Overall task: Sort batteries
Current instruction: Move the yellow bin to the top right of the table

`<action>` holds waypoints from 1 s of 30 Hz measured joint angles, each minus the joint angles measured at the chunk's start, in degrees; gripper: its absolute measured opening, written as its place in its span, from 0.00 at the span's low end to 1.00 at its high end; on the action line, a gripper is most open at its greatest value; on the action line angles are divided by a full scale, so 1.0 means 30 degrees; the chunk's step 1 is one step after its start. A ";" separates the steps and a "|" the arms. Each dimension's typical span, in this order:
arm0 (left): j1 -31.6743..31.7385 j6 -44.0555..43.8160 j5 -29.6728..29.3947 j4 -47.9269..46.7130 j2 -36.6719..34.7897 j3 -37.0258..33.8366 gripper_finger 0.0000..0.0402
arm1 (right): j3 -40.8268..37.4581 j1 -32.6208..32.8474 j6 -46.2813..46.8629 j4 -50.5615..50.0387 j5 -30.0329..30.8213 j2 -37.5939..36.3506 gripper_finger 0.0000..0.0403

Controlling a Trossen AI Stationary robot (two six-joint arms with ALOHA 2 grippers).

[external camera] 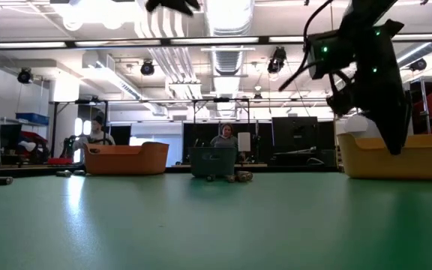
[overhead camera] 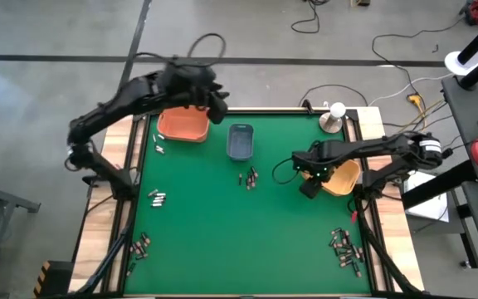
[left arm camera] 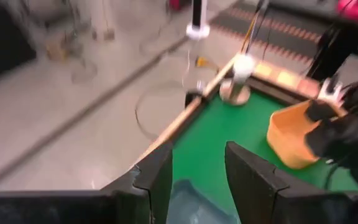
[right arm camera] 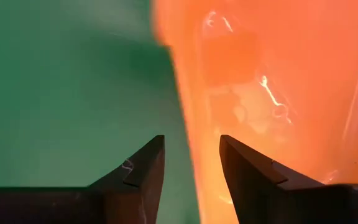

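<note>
Right jaws (right arm camera: 191, 168) spread, empty, at yellow-orange bin (right arm camera: 272, 93) | left jaws (left arm camera: 197, 180) spread | batteries (overhead camera: 248, 178) in overhead and low views

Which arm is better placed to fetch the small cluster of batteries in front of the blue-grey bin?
Probably the right. Its open tool hangs beside the yellow-orange plastic bin, near the small dark cylindrical batteries. The left tool, also open, sits between the orange bin and blue-grey bin.

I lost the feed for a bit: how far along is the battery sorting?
Mostly still ahead. Batteries lie in clusters on the green mat: centre, left, lower left, lower right. The right hand is open and empty at the yellow-orange bin's edge. The left hand is open between the orange bin and blue-grey bin. The orange and blue-grey bins look empty; the yellow-orange bin is partly hidden.
</note>
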 joint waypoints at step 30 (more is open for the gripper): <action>-0.1255 0.2525 -0.2158 -0.1290 -0.4825 -0.0082 0.32 | 0.6914 -0.3864 0.7524 0.4561 -0.0406 0.1840 0.02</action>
